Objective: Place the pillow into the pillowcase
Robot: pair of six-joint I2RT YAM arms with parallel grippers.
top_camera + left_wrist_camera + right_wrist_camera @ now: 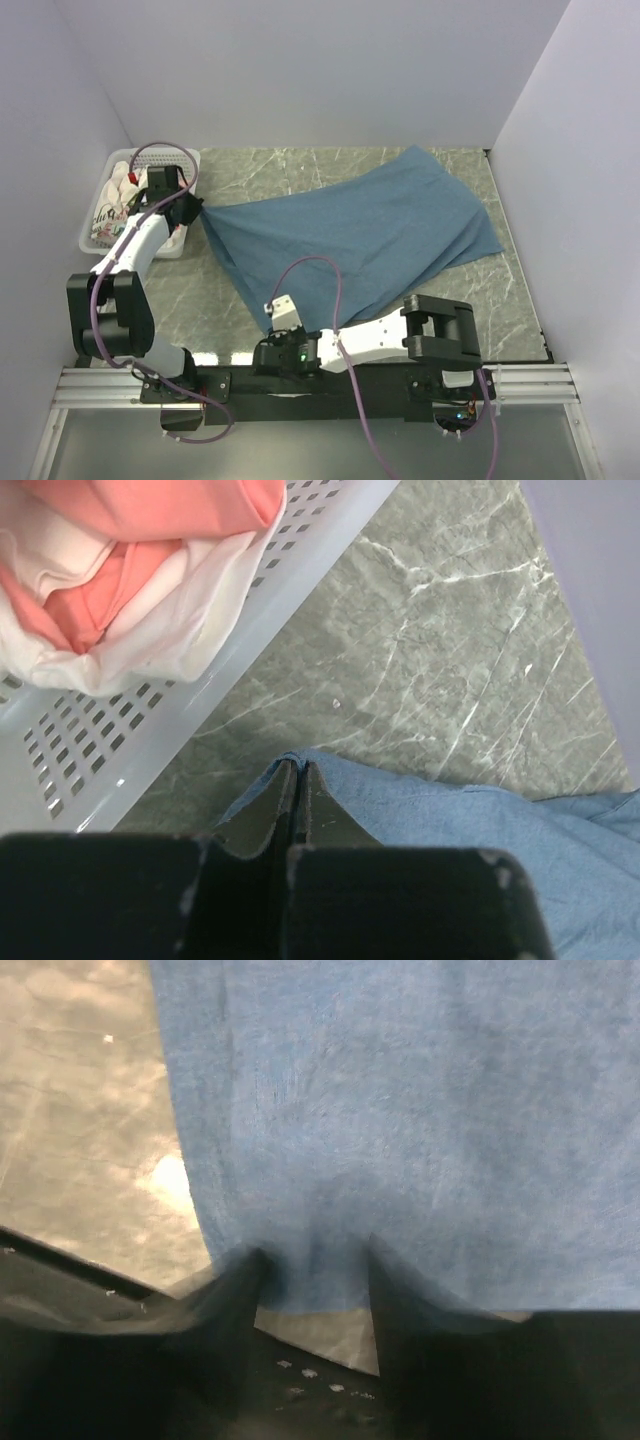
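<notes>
Looked down from above and behind on the whole table (pixel 330 165); peered close and downward from each wrist — shared with the overhead view the pillowcase (pixel 380 230) edges.

Dusty-blue pillowcase (pixel 360 240) spread wrinkled over grey marble table (pixel 260 172). Left gripper (pixel 192 208) at its left corner, beside white perforated basket (pixel 92 240) with cloths (pixel 118 182). Right gripper (pixel 276 322) at near corner; jaws' state not discernible.
</notes>
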